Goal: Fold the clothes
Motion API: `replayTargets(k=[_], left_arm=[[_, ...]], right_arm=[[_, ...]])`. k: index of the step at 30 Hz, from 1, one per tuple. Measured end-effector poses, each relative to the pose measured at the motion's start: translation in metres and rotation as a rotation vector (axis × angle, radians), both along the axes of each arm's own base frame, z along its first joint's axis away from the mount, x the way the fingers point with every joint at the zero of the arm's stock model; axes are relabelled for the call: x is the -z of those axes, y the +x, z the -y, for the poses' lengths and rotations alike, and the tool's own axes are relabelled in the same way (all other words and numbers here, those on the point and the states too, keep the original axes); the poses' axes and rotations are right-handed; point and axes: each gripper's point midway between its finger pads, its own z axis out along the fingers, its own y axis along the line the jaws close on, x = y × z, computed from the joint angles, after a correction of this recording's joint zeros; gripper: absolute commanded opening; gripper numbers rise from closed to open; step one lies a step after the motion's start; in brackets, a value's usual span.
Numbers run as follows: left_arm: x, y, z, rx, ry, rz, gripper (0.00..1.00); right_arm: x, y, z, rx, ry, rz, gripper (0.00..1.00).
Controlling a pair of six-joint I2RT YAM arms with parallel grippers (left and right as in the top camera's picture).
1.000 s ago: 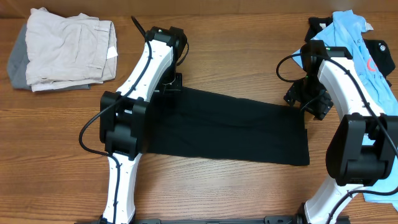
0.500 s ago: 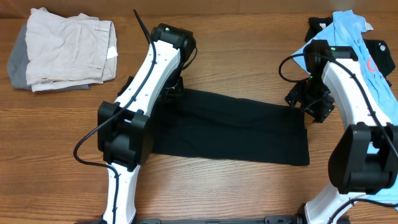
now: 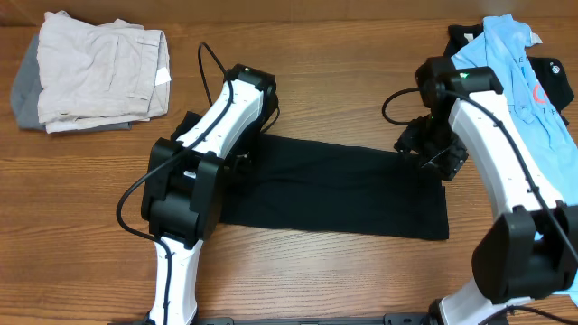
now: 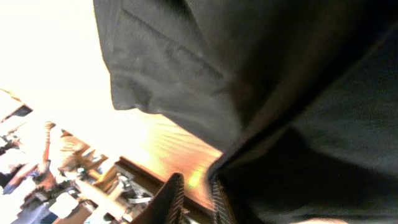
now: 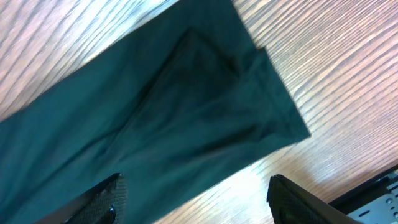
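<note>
The black shirt [image 3: 334, 190] lies folded into a long flat strip across the middle of the table. My left gripper [image 3: 240, 157] is low at the strip's far left corner. In the left wrist view its fingers [image 4: 177, 198] stand a narrow gap apart with wood showing between them, and the black shirt [image 4: 261, 81] lies just beside them. My right gripper [image 3: 432, 150] hovers wide open over the strip's far right corner. In the right wrist view one finger is over the shirt [image 5: 155, 118] and the other over bare wood. A light blue polo [image 3: 517, 63] lies at the far right.
A stack of folded beige and grey clothes [image 3: 95, 77] sits at the far left corner. Another black garment [image 3: 551, 86] lies under the polo at the right edge.
The left gripper's fingers have parted and let go of the shirt's left corner, and the arm has drawn back a little. The right gripper has shifted left, over the shirt's right end.
</note>
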Motion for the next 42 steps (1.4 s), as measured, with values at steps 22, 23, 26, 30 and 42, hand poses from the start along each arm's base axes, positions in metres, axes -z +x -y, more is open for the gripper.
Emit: replayTargets(k=[22, 23, 26, 30, 42], left_arm=[[-0.049, 0.045, -0.021, -0.132, -0.284, 0.329, 0.9], [-0.055, 0.047, -0.024, -0.145, -0.302, 0.353, 0.89], [-0.063, 0.056, -0.025, -0.161, -0.356, 0.406, 0.84], [-0.06, 0.079, 0.002, -0.128, -0.489, 0.481, 0.79], [0.002, 0.067, 0.027, -0.139, -0.576, 0.385, 0.65]], right_arm=[[-0.016, 0.017, -0.035, -0.014, 0.089, 0.142, 0.8], [-0.019, 0.02, -0.037, -0.014, 0.102, 0.158, 0.81], [-0.032, 0.025, -0.043, -0.019, 0.143, 0.225, 0.81], [-0.049, 0.023, -0.046, -0.037, 0.17, 0.275, 0.81], [-0.051, 0.014, -0.047, -0.109, 0.176, 0.254, 0.81]])
